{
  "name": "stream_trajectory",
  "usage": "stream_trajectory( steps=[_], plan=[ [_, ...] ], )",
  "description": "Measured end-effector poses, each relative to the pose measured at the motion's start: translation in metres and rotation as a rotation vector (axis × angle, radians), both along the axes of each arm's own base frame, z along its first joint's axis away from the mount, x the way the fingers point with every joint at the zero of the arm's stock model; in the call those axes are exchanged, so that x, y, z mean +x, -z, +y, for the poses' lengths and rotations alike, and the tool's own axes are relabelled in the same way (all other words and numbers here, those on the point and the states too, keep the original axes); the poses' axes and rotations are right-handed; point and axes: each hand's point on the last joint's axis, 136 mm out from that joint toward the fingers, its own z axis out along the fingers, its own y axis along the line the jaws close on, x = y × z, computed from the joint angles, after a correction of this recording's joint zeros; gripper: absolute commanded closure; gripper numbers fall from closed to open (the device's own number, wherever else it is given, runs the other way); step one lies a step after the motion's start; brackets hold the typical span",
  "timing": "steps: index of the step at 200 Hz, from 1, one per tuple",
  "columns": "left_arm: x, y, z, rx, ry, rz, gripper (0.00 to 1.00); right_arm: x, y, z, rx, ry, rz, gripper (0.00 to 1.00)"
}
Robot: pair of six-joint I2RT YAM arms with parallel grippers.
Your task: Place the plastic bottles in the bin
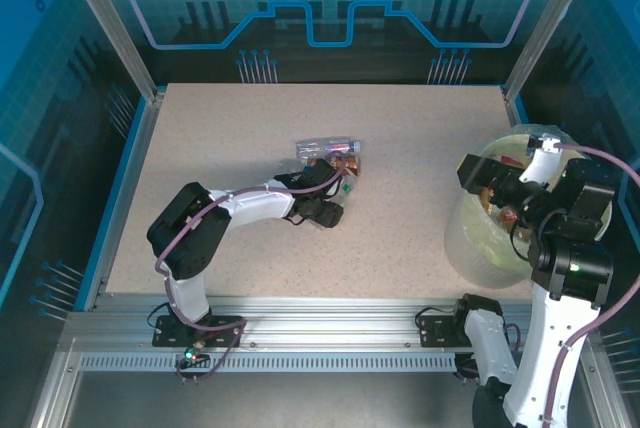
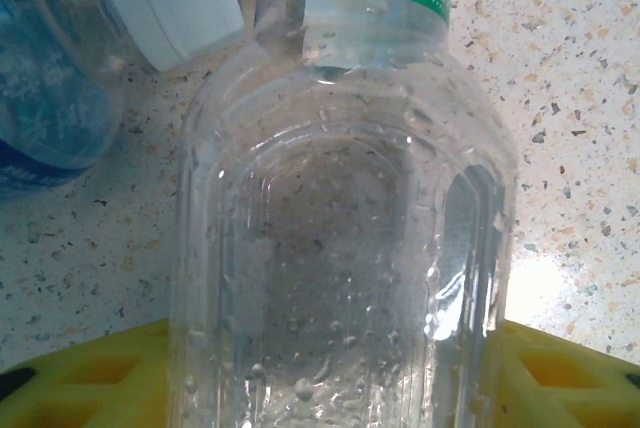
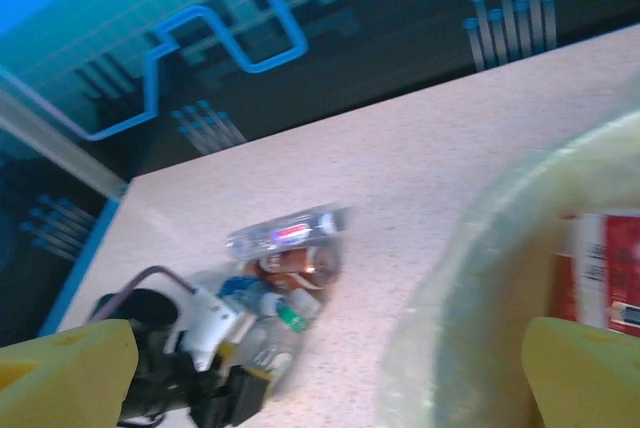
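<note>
**Green-labelled bottle lying between the left fingers**

A clear, ribbed plastic bottle with a green label [image 2: 340,228] is lying on the speckled beige table [image 2: 580,98]; its droplet-beaded wall is running down between the yellow fingers [image 2: 80,373] of the left gripper [image 2: 335,388]; the fingers are sitting close along both its sides, yet I cannot tell whether they are pressing it; both its ends are running out of the wrist view. Just beside it a blue-labelled bottle with a white cap [image 2: 60,88] is lying, blurred and cut off. Both are forming part of a small heap of plastic bottles [image 1: 330,160] near the table's middle, with bare tabletop opening all round it. Well apart, at the right edge, the round pale yellow-green bin [image 1: 465,248], lined with thin cloudy film, is holding something red-labelled [image 3: 605,268], half hidden by the rim; the right gripper [image 3: 325,373] is hanging above that rim, jaws standing wide apart around nothing.
</note>
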Motion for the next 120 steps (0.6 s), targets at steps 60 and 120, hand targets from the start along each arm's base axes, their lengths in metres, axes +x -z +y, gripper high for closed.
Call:
stream_trajectory(
  steps=[60,120],
  plan=[
    [0.002,0.000,-0.002,-0.020,-0.018,-0.010,0.65,0.003,0.001,0.043,0.097,-0.203,-0.015,0.00],
    [-0.002,-0.037,-0.003,-0.127,-0.035,-0.082,0.70,0.010,0.008,0.066,0.086,-0.280,0.017,0.00]
  ],
)
